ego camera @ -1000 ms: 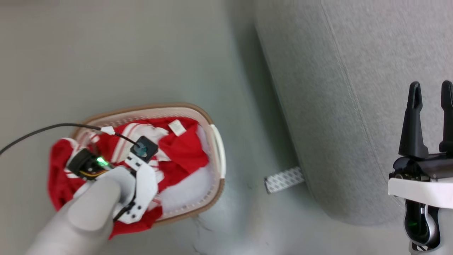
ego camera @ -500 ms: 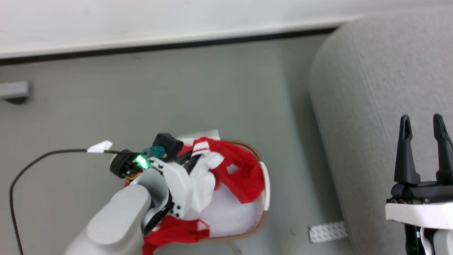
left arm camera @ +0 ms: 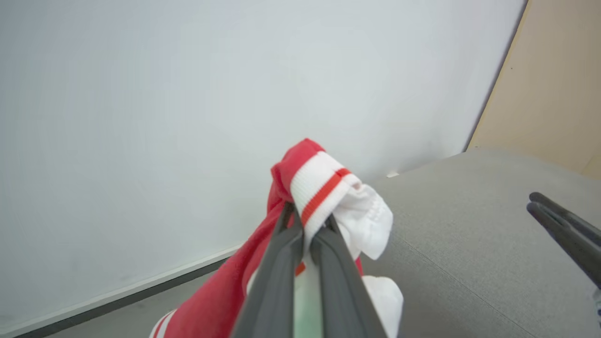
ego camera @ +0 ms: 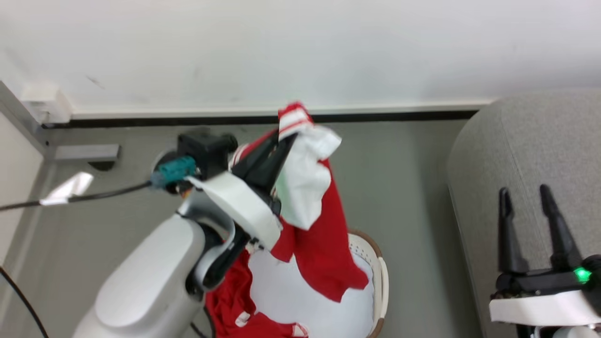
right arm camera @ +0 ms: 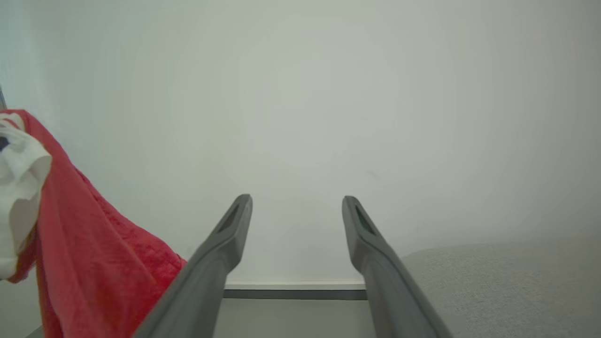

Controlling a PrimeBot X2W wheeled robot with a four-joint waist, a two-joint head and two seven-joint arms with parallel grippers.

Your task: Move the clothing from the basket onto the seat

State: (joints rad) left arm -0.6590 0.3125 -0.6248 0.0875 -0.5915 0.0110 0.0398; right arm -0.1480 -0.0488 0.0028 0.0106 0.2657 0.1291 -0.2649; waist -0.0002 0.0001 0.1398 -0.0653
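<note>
- One piece of the clothing (ego camera: 324, 244), red with white trim, hangs in the air from the left claw (ego camera: 287, 137). Its tail dangles over the basket (ego camera: 381, 277) at six o'clock in the head view.
- The left claw is pressed together, pinching the striped white cuff. Its wrist view shows cloth bunched out past the tips.
- Another red piece (ego camera: 232, 300) lies in the basket, down at seven o'clock.
- I'd call this the carry: the garment is up, but not yet across.
- The next move calls for the right claw to come over and grip the hanging garment, while the left still holds it up. The carry to the seat after that needs enough height for the tail to clear the basket rim and the seat's rounded edge, and then a release.
- The right claw (ego camera: 524, 190) is spread wide and holds nothing, hovering over the seat at four o'clock. From there it has to come across to the cloth.
- Round about there's a pale wall (ego camera: 300, 51) at twelve o'clock and a dark cable (ego camera: 94, 195) running off at nine o'clock.
</note>
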